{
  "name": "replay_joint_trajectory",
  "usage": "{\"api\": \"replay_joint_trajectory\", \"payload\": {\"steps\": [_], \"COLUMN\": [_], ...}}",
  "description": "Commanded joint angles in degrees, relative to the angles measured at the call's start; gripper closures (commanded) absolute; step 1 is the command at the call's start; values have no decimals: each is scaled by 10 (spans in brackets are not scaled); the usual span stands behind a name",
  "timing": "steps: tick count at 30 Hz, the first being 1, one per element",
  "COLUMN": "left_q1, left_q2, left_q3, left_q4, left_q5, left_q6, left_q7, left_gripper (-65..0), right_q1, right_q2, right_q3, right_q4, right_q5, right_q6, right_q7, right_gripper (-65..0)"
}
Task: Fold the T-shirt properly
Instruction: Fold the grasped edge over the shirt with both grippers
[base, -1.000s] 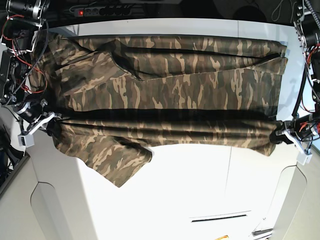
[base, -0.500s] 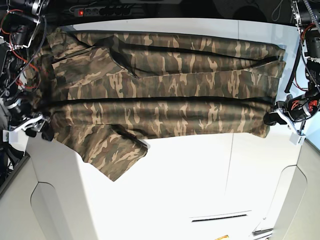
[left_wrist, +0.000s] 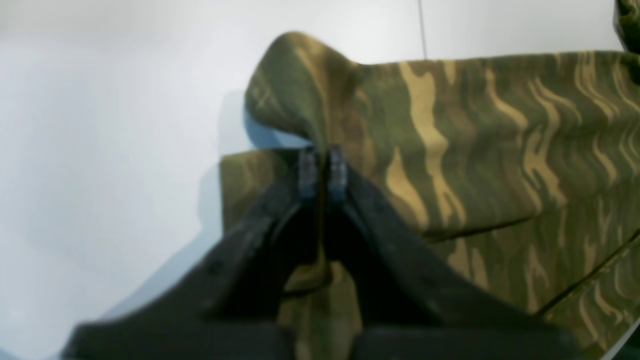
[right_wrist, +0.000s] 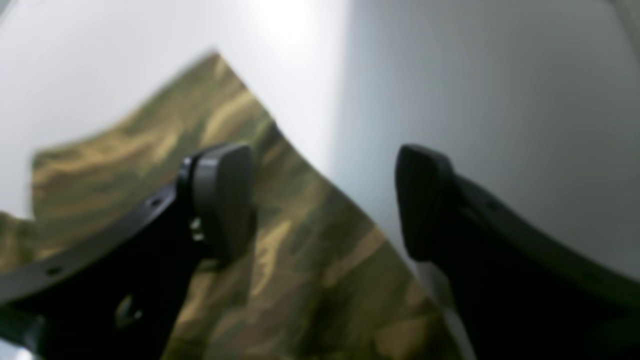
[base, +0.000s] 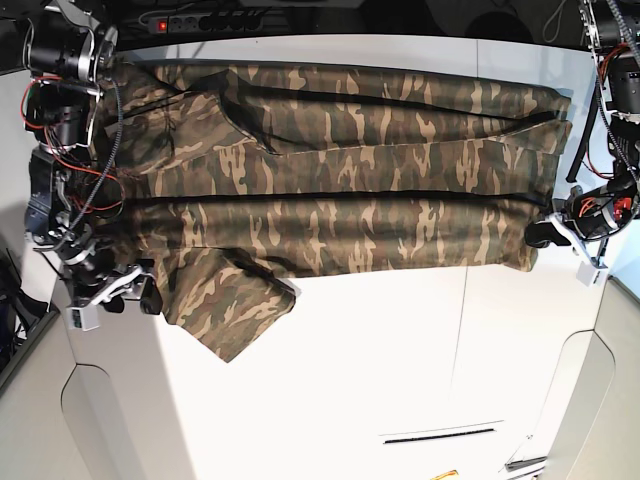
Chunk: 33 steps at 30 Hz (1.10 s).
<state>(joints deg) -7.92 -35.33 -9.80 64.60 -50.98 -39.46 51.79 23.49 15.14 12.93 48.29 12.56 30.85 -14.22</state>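
T-shirt: large camouflage cloth T-shirt (base: 340, 190) in green, brown and tan, spread lengthwise across the far half of the white table (base: 400, 360), with long creases running side to side.
Fold state: near long edge lies turned up over the body as a band; one short sleeve (base: 235, 310) sticks out toward the near side, not tucked in.
Left gripper: black left gripper (left_wrist: 322, 172) has its jaws pressed together on a raised peak of the shirt's edge, at the end of the garment on the base view's right (base: 560, 228); the cloth rises into the tips.
Right gripper: black right gripper (right_wrist: 325, 200) has its jaws spread wide with nothing between them; it hangs above the sleeve's edge, partly over bare table, at the base view's left (base: 125, 290).
Step in hand: judged to be the end of a lengthwise fold, with one end let go and the other not yet released.
Next move: probably taking the loose sleeve while the left gripper still holds the pinched end, and laying it onto the body; the grip should catch the sleeve layer alone so the band underneath stays put.
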Motion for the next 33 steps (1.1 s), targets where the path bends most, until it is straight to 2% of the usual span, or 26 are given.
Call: {"api": "replay_joint_trajectory", "payload": {"steps": [1,4,10,11,12,16,20,23,28,33], "left_q1": [-9,-9,-11,-11,-11,-11,-13,-12,11,76], "left_q2": [-12,-8,9,12,15,18,16,7,-7,-27], "left_q3": [-5,-5,-5,-5,-5,-5,-5,-5,-14,-52], "left_q4": [9,9,9,9,9,9,10,25,101,172], "left_q5": [-7,-7,-7,-7,-7,-6,-5,-8,-42,-54], "left_q6": [-5,-5,-5,-5,-5,-5,-5,-5,-5,-5], "left_q7": [-10,-10,-9,-9,-7,-5,-4,15,85,91], "left_gripper": [0,0,0,0,0,0,0,0,0,0], "right_q1": [26,43,44,44,44,44,42,23,-70,-171], "right_q2": [6,-6,-45,-50,-54,-58,-57,-52,-32,-26], "right_q3": [-12,-40,-47,-47,-47,-47,-43,-25,35,107], "right_q4": [-9,-49,-53,-53,-53,-50,-6,71,260,429], "right_q5": [6,-3,-26,-25,-25,-25,-14,35,119,199], "right_q6": [1,-25,-7,-5,-5,-4,5,5,7,12], "right_q7": [28,40,37,37,37,20,-87,-183,-261,-341], "right_gripper": [-438,-438,-426,-396,-340,0,0,0,0,0]}}
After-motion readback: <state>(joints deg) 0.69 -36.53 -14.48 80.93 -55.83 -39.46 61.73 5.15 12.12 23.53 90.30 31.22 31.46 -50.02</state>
